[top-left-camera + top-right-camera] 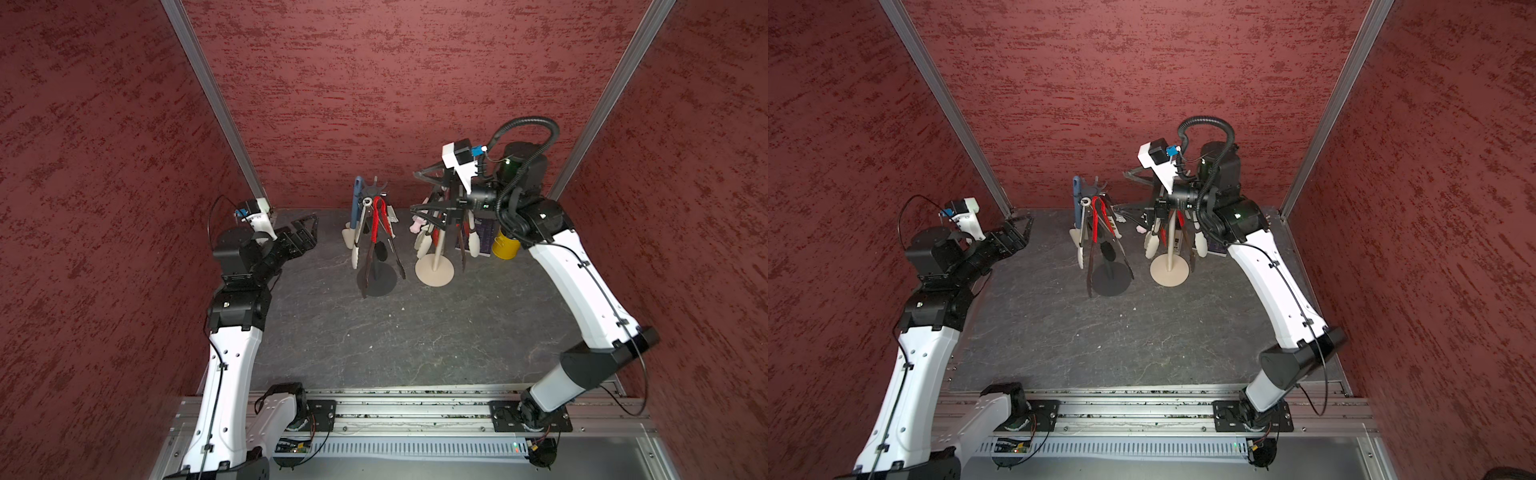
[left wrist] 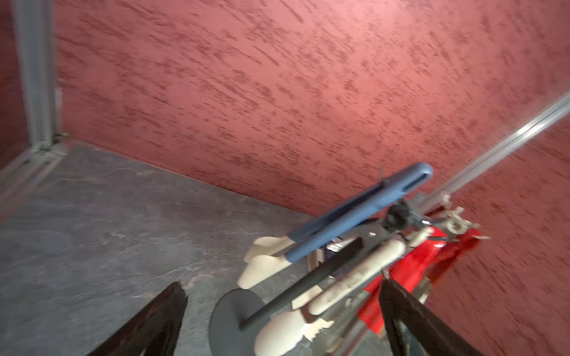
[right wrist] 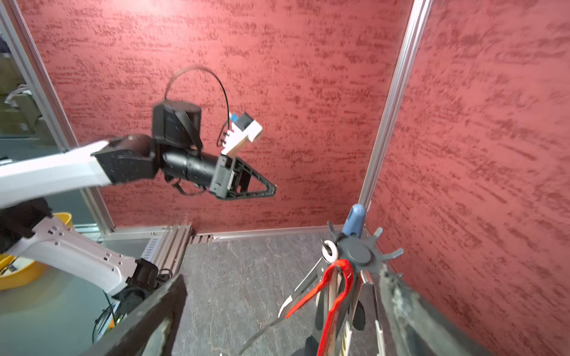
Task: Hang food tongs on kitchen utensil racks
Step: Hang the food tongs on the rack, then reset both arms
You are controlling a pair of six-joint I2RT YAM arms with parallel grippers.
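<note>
- The food tongs (image 1: 376, 226) hang in two clusters. Several are on the dark grey rack (image 1: 379, 282), and the rest are on the cream-white rack (image 1: 434, 272) just beside it, on the right arm's side. Their loops sit on short upturned hooks, so a light knock could lift one off and drop it onto the bench (image 1: 415, 345).
- On the dark grey rack, the red pair (image 3: 336, 286) and some metal pairs crowd the hooks facing the robot. The blue-handled pair (image 2: 354, 215) hangs toward the left arm's side, and several hooks are bare. The load looks lopsided, so a nudge might tilt the thin pole.
- The tong arms splay out below its crown. A pair pulled or bumped could tangle with its neighbours and drag them off too.
- The right jaws stand wide open and empty, up beside the dark grey rack's crown and over the cream-white neighbour's crown, which the arm hides. How those loops sit cannot be told. A careless retreat could catch a hook and pull that rack over.
- The left jaws, also wide open and empty, hover apart from the dark grey rack on its opposite side. A sweep inward would hit the splayed arms.
- The yellow cup (image 1: 505, 245) stands farther from the dark grey rack, past the cream-white one and close under the right arm. A low withdrawal might topple it.
</note>
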